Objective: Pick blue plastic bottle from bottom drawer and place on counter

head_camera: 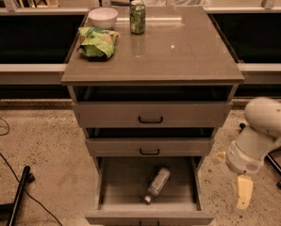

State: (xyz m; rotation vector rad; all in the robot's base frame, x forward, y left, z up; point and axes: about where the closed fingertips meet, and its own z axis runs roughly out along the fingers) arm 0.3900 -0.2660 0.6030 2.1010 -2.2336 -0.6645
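The blue plastic bottle [158, 184] is a small clear greyish bottle. It lies on its side inside the bottom drawer [149, 217], which is pulled open, with its cap towards the drawer front. The counter [178, 55] is the glossy grey-brown top of the cabinet. My gripper [243, 192] hangs on the white arm to the right of the open drawer, outside it and pointing down above the floor. It is apart from the bottle and holds nothing that I can see.
On the counter's back left stand a green soda can [137, 16], a white bowl [103, 17] and a crumpled green bag [98, 42]. Two upper drawers with black handles [150, 120] are slightly open. A black cable and stand [18, 192] lie on the floor at left.
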